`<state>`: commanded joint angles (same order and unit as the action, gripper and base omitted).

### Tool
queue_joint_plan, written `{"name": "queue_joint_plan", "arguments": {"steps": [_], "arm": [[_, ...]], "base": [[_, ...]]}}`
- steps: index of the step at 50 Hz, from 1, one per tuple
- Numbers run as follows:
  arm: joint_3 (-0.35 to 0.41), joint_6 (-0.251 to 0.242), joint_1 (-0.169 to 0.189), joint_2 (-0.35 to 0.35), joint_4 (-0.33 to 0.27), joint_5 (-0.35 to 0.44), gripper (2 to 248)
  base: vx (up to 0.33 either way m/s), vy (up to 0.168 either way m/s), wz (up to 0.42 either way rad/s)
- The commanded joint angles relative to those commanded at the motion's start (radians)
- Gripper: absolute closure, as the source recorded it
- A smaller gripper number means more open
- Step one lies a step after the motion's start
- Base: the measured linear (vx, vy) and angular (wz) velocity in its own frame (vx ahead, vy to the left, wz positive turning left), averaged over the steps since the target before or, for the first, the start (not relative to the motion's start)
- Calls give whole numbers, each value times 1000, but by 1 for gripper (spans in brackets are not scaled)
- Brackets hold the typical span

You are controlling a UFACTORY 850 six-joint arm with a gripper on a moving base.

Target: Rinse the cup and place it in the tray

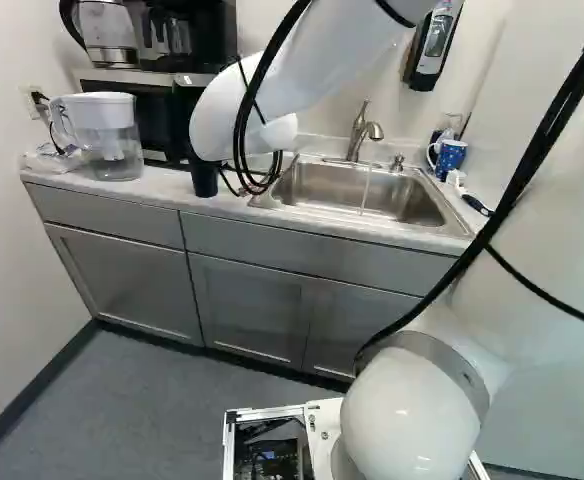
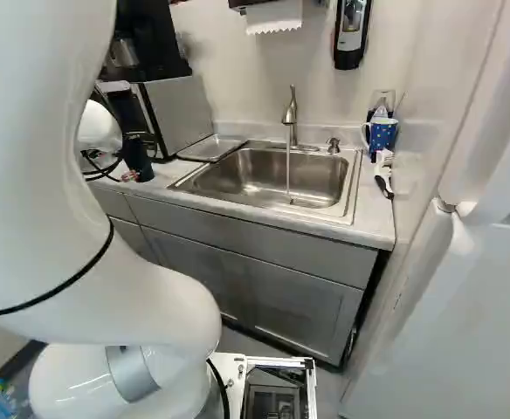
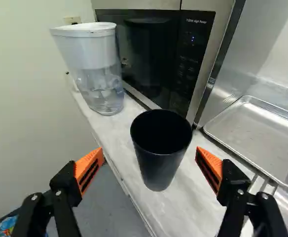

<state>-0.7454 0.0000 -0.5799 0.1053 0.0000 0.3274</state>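
In the right base view, part of my gripper (image 2: 130, 175) shows low beside the black cup (image 2: 139, 159), mostly hidden by the arm. The wrist view has the gripper (image 3: 150, 165) open, its orange pads wide apart. Upright on the counter, the black cup (image 3: 159, 160) stands ahead of and between the fingers, touched by neither pad. A shallow metal tray (image 3: 262, 136) lies flat beside the microwave; the right base view shows this tray (image 2: 211, 147) at the sink's edge. Water runs from the faucet (image 2: 291, 109) into the sink (image 2: 268, 179).
Behind the cup are the microwave (image 3: 183, 59) and a water pitcher (image 3: 97, 74). A blue mug (image 2: 382, 135) and a brush (image 2: 383, 175) stand and lie at the sink's far side. The counter edge (image 1: 172, 200) runs in front of the cup.
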Motion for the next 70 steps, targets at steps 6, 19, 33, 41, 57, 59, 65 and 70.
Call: {"name": "queue_joint_plan", "arguments": {"steps": [6, 19, 33, 41, 57, 59, 65, 70], "arm": [[3, 0, 0, -10, 0, 29, 3], [11, 0, 0, -33, 0, 84, 3], [18, 0, 0, -57, 0, 124, 3], [22, 0, 0, -71, 0, 143, 3], [29, 0, 0, -100, 0, 180, 3], [30, 0, 0, -104, 0, 185, 3], [33, 0, -1, -115, 0, 204, 3], [34, 0, -1, -119, 0, 221, 3]], "base": [[0, 0, 0], [0, 0, 0], [0, 0, 0], [0, 0, 0], [0, 0, 0], [0, 0, 0], [0, 0, 0], [0, 0, 0]]}}
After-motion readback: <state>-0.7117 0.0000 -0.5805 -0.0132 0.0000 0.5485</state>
